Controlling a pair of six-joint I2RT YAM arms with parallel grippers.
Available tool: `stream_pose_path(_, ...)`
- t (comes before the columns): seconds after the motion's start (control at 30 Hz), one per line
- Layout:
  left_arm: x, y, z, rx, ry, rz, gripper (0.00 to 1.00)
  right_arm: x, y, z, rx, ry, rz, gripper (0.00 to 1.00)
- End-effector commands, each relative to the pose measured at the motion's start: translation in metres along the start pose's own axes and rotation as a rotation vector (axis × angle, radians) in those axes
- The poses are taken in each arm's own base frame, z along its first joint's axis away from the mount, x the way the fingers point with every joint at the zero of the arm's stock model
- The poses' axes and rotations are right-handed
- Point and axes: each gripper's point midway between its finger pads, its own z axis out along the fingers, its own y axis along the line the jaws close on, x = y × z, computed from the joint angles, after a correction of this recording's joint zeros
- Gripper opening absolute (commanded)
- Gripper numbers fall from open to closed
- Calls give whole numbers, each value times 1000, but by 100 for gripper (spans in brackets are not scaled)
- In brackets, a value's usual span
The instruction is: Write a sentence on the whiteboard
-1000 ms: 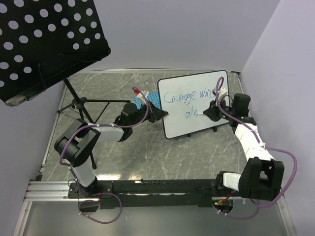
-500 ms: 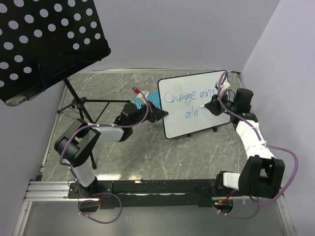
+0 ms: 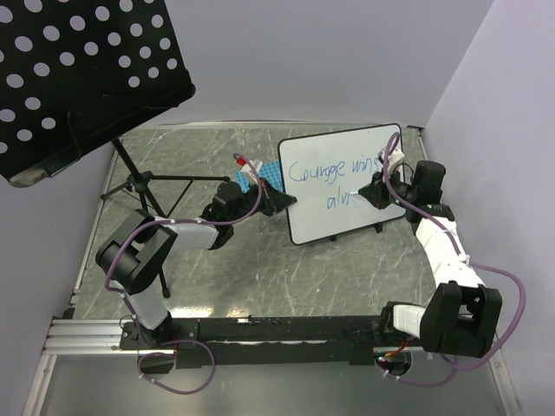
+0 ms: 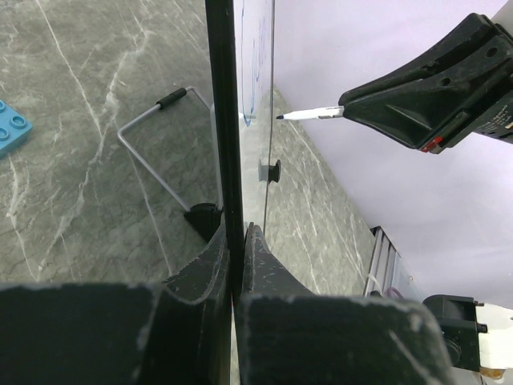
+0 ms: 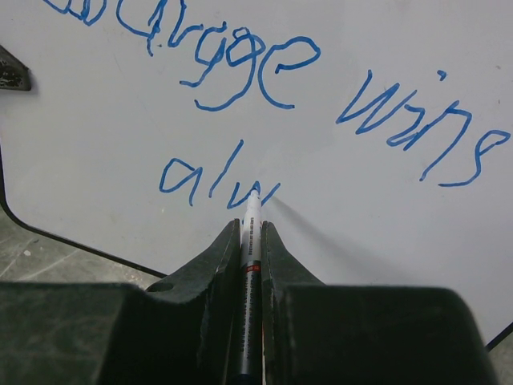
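At the lower line of the sentence [image 3: 334,170], the right gripper [image 5: 251,233] is fully closed on a marker [image 5: 249,269] whose tip sits at the end of the blue "alw", while the left gripper [image 4: 236,241] clamps the left edge of the whiteboard [image 3: 347,221], standing near the far right corner of the table [image 3: 260,260].

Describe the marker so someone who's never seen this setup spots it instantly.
Find the whiteboard standing at the table's far right. On its written side, the right gripper's fingers are shut on a slim white marker whose tip points at the blue "alw" on the second line. It is the only pen-like thing there, pale against the black fingers.
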Motion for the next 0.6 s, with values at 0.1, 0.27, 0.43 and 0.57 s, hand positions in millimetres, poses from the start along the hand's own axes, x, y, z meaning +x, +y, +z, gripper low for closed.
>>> stream_pose_path(0.1, 5, -13, -2, 66, 21, 93, 1, 9, -3, 5, -11, 11, 4, 0)
stream_pose_path(0.27, 4, -13, -1, 67, 18, 91, 1, 14, -4, 7, -12, 26, 9, 0)
stream_pose_path(0.43, 4, -13, -1, 67, 18, 93, 1, 19, -3, 7, -17, 41, 13, 0)
stream_pose_path(0.57, 4, -13, -1, 67, 18, 93, 1, 23, 1, 6, -25, 53, 9, 0)
